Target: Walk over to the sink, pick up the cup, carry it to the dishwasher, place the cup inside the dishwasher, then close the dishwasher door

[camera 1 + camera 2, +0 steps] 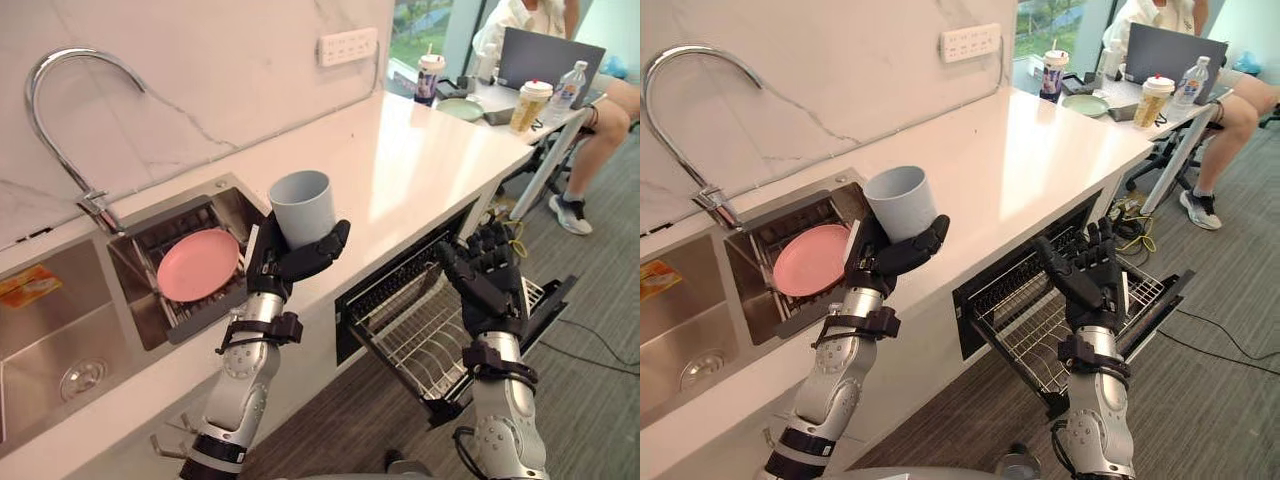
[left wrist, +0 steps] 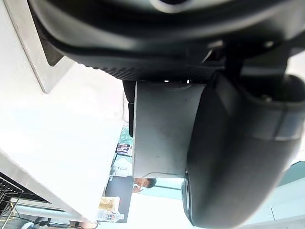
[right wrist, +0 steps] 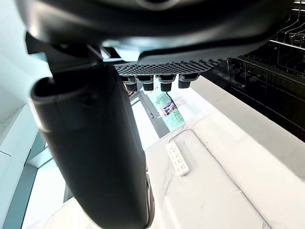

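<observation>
My left hand (image 1: 296,258) is curled round a pale grey-blue cup (image 1: 303,207) and holds it upright above the counter's front edge, just right of the sink. In the left wrist view the cup (image 2: 162,129) sits between the thumb and the fingers. The dishwasher (image 1: 400,300) under the counter stands open with its wire rack (image 1: 425,335) pulled out. My right hand (image 1: 488,275) hovers over that rack with straight, relaxed fingers and nothing in it.
A pink plate (image 1: 198,264) lies in a drainer basket inside the sink (image 1: 60,340), under a curved tap (image 1: 70,100). The white counter (image 1: 420,160) runs back to a desk with drinks cups, a bottle, a laptop and a seated person (image 1: 590,120).
</observation>
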Controlling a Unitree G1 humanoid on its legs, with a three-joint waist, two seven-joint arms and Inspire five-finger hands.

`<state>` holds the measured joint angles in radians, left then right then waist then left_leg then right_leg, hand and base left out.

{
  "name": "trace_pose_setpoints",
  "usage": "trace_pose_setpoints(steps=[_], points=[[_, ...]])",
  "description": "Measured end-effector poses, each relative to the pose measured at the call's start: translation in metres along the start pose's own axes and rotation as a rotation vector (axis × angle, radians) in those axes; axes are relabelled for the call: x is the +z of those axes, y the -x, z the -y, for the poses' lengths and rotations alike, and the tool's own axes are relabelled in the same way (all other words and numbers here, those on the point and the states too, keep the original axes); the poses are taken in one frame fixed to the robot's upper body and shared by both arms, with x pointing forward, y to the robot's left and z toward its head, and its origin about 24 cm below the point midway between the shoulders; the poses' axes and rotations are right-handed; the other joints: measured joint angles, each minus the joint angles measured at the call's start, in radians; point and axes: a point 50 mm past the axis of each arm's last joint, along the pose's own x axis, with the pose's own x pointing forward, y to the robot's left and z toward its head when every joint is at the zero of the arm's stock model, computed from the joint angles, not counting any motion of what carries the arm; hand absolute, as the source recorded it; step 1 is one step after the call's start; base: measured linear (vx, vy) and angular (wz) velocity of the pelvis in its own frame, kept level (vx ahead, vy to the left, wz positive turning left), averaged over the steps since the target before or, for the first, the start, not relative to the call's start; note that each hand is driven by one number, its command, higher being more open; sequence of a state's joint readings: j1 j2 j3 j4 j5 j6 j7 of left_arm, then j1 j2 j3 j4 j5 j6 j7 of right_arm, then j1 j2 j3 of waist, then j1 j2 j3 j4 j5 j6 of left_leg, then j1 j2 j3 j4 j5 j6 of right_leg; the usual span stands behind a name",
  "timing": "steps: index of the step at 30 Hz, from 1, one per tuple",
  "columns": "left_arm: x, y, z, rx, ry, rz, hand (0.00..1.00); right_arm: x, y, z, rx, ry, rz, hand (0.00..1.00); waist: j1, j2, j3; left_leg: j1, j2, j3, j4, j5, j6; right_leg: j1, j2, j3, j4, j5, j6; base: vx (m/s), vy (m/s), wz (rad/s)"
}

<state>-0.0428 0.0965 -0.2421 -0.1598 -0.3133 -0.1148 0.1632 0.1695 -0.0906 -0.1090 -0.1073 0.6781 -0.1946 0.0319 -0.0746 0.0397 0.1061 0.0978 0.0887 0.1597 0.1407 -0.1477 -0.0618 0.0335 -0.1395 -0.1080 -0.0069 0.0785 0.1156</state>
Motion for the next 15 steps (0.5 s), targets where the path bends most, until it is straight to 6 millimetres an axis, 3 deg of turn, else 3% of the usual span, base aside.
trace_pose_setpoints(steps=[8,15], points=[[0.002,0.000,-0.003,0.031,-0.080,0.033,0.00,-0.003,0.001,-0.012,0.229,-0.110,-0.031,1.00,-0.001,-0.002,-0.002,0.019,0.000,0.044,-0.016,-0.002,-0.002,-0.001,0.005,0.036,-0.018,0.017,-0.003,-0.02,0.007,-0.14],[-0.033,-0.001,-0.018,0.111,-0.166,-0.102,0.00,0.000,-0.007,-0.036,0.488,-0.206,-0.067,1.00,-0.006,-0.014,-0.019,0.035,0.004,0.086,-0.021,-0.002,-0.003,-0.001,0.016,0.075,-0.042,0.041,-0.009,-0.02,-0.010,-0.18]])
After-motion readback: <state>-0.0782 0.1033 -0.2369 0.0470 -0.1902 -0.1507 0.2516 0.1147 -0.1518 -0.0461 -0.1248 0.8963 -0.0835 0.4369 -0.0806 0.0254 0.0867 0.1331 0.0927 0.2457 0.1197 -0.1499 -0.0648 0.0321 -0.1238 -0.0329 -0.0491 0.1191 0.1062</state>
